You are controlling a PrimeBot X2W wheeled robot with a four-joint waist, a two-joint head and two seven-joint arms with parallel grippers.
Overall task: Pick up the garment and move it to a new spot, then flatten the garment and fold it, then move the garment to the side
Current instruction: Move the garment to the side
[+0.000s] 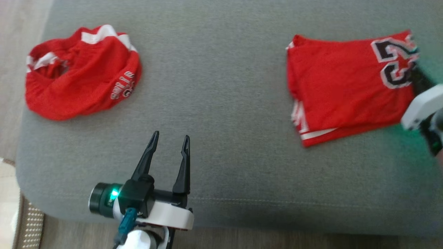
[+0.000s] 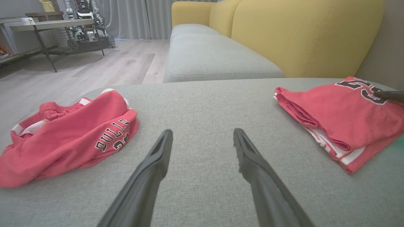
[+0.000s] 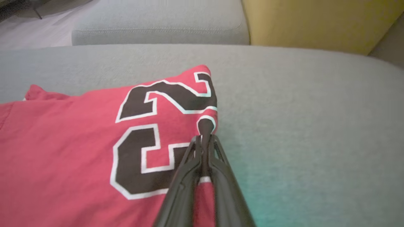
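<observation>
Left gripper (image 1: 171,135): lowest in the head view, above the near edge of the grey cushion (image 1: 221,103). Its jaws stand wide apart and hold nothing.

Right gripper (image 3: 204,140): jaws closed on the right-hand edge of the folded jersey (image 1: 346,90), beside the black printed number. A thin ridge of fabric is pinched between the fingers.

Folded jersey: lies flat on the right part of the cushion, with white trim showing at its near edge.

Crumpled red garment (image 1: 79,76): lies on the far left of the cushion, well apart from both grippers. A yellow sofa (image 2: 300,31) stands beyond.

Probable faults from this state:
- Unfolding. The pinch is narrow and may catch the top layer alone. Lifting would then peel the fold open.
- Bunching. Dragging across the cloth cushion could hold back the lower layers.
- Slip. A small bite of fabric may pull free under load.
</observation>
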